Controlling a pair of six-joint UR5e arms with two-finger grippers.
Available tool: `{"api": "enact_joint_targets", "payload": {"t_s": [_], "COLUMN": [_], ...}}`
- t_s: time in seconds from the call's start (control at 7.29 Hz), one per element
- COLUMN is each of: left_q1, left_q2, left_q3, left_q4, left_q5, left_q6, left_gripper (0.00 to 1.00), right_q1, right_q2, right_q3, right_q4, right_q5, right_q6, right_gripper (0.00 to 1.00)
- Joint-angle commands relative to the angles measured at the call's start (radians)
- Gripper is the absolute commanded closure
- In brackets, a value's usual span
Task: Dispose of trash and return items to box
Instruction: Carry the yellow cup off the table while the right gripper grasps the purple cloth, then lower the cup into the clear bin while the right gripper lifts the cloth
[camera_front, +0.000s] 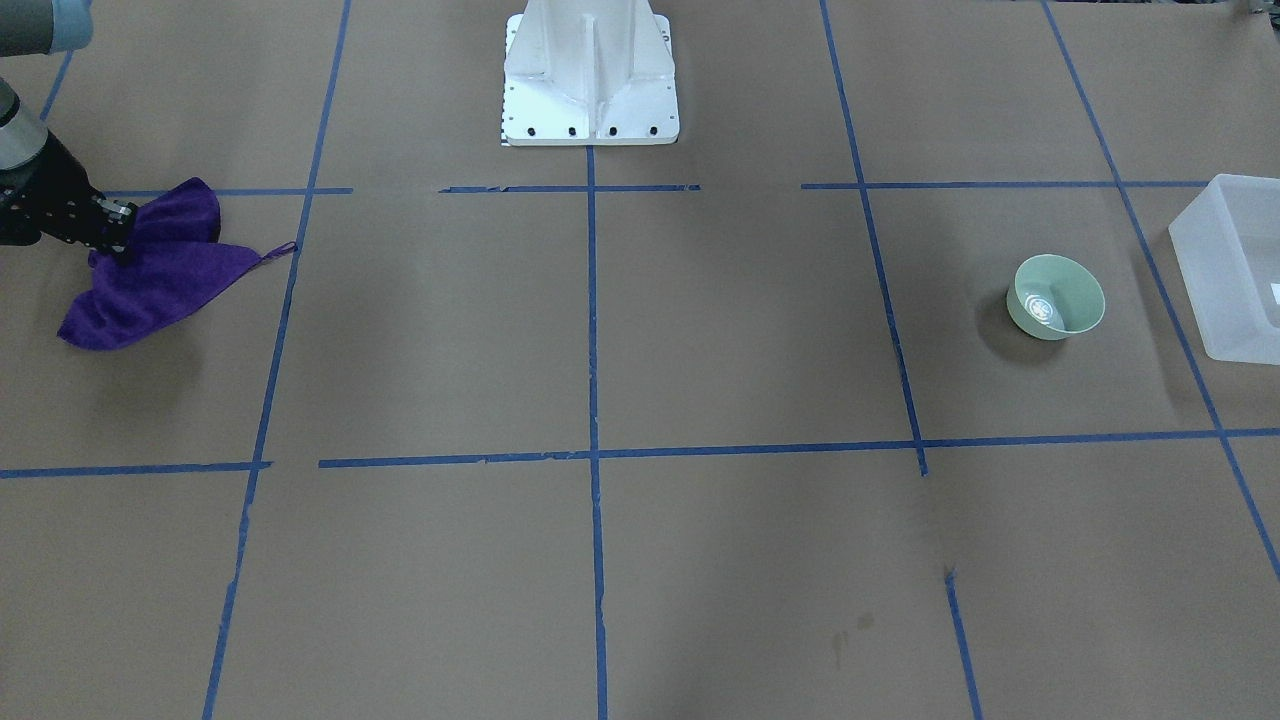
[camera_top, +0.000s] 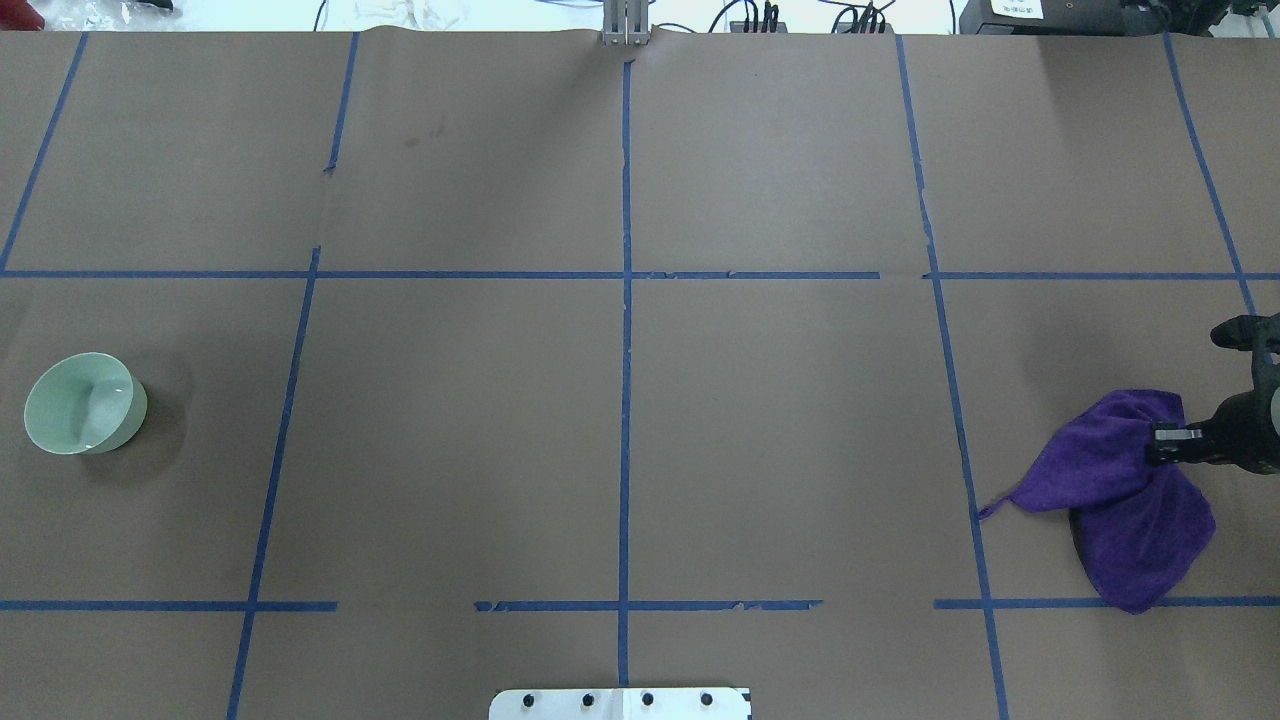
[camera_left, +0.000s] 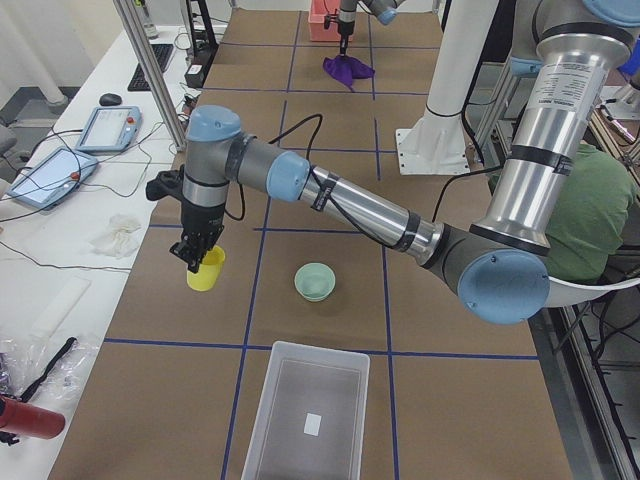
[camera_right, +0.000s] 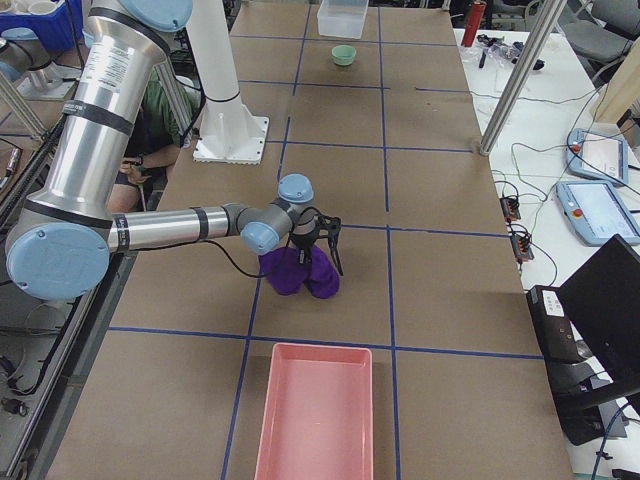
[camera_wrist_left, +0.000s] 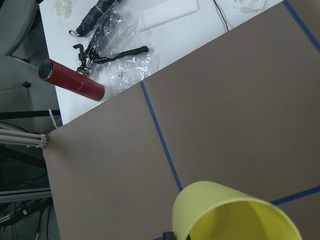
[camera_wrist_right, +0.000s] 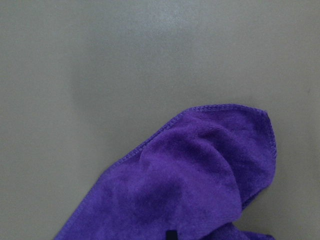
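At the lower left of the left side view, the left pincer (camera_left: 198, 262) meets the rim of the yellow cup (camera_left: 208, 279). The cup is left of the green bowl (camera_left: 315, 282) and well apart from the box (camera_left: 310, 420). How far this pincer is open I cannot tell. At the overhead view's right edge, the right pincer (camera_top: 1160, 445) is closing on a bunched purple cloth (camera_top: 1110, 480) that trails onto the desk (camera_top: 780, 420).

Glossy plastic cup (camera_left: 205, 271) (fuzzy matt cloth (camera_front: 150, 275))

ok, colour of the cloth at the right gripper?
Purple cloth, clearest in the right wrist view.
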Motion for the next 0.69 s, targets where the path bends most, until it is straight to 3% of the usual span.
{"api": "enact_joint_targets", "payload": {"t_s": [0.0, 0.27, 0.55], "left_q1": [-0.025, -0.028, -0.040], "left_q2": [0.037, 0.110, 0.251], "left_q3": [0.103, 0.131, 0.136], "left_q4": [-0.084, -0.136, -0.253], "left_q5": [-0.004, -0.012, -0.122], "left_q6": [0.063, 0.065, 0.042], "left_gripper": [1.00, 1.00, 1.00], "right_q1": [0.104, 0.173, 0.280], "right_q2": [-0.028, 0.015, 0.134], "right_q3": [0.103, 0.313, 0.465], "right_q4": [-0.048, -0.351, -0.682], "right_q5": [0.109, 0.138, 0.164], "right_q6": [-0.002, -0.022, -0.129], "right_gripper": [1.00, 1.00, 1.00]}}
